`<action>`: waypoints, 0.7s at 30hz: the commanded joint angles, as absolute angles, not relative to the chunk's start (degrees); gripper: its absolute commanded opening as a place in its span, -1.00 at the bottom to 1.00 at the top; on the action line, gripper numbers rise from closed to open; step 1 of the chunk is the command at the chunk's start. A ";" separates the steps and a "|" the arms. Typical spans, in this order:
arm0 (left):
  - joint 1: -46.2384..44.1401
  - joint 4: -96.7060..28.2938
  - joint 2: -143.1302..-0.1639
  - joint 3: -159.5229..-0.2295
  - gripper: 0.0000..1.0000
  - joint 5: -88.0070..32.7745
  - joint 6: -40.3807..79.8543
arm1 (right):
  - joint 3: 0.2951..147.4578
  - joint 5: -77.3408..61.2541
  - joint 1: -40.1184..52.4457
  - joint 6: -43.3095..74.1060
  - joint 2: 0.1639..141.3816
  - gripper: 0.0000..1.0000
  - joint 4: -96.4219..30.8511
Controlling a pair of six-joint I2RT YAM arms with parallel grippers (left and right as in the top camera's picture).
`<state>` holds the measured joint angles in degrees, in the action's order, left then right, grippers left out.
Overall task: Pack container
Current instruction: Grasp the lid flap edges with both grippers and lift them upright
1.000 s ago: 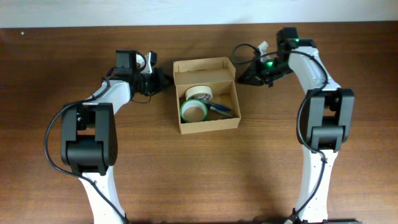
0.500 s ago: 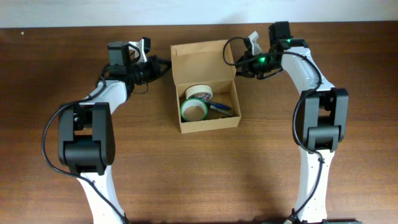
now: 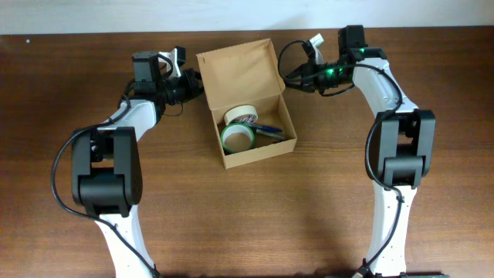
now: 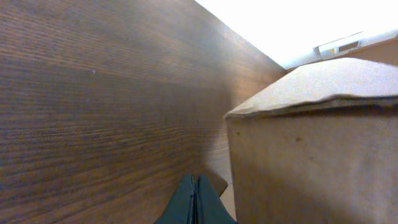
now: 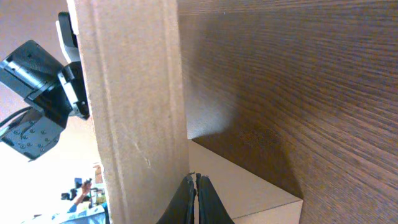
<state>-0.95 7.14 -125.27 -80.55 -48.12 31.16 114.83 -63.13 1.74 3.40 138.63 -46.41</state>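
The container [image 3: 258,157], a tan cardboard box, sits mid-table, turned slightly askew. Its hinged flap lid [image 3: 235,73] stands raised at the back. Inside lie a white tape roll [image 3: 244,116], a green tape roll [image 3: 238,137] and a blue pen [image 3: 272,133]. My left gripper [image 3: 198,83] is shut, its tip at the lid's left edge. In the left wrist view its fingertips [image 4: 195,186] lie beside the box wall [image 4: 311,155]. My right gripper [image 3: 285,76] is shut at the lid's right edge. In the right wrist view its tips [image 5: 194,182] touch the fold beside the lid [image 5: 134,93].
The brown wooden table [image 3: 324,208] runs to a pale wall edge along the back [image 3: 247,15], close behind the lid. Both arm bases stand at the front, left [image 3: 104,185] and right [image 3: 397,166] of the box.
Both grippers moved back and up at the lid's sides. The lid opened further, and the box turned slightly counterclockwise.
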 commanded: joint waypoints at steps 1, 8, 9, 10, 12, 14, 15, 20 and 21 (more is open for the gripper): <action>-0.86 10.83 -125.80 -80.53 -0.96 -53.12 31.46 | 114.72 -66.26 1.80 2.11 139.20 -0.92 -46.46; -1.58 23.99 -125.78 -82.13 -0.97 -61.21 36.49 | 116.22 -66.19 1.78 0.80 137.40 -0.92 -46.46; -1.85 23.94 -125.78 -82.37 -0.96 -61.80 36.49 | 116.60 -66.19 1.80 0.82 137.01 -0.92 -46.50; -2.28 23.77 -125.75 -82.48 -0.97 -62.22 36.49 | 116.99 -66.17 1.80 0.82 136.59 -0.92 -46.70; -3.38 23.16 -125.54 -82.50 -0.96 -62.89 36.49 | 118.06 -66.17 1.80 0.80 135.70 -0.92 -47.48; -4.82 22.04 -125.10 -82.50 -0.96 -62.98 36.40 | 119.61 -65.69 1.78 0.62 134.61 -0.92 -48.99; -5.17 21.93 -124.99 -82.50 -0.96 -62.92 36.32 | 120.25 -65.06 1.78 -0.19 134.23 -0.92 -49.95; -5.87 21.19 -122.96 -82.50 -0.96 -62.63 35.48 | 123.87 -56.10 1.85 -6.00 131.46 -0.92 -58.76; -5.87 19.46 -122.15 -82.50 -0.96 -62.08 34.09 | 124.64 -54.70 1.87 -7.33 130.91 -0.92 -60.82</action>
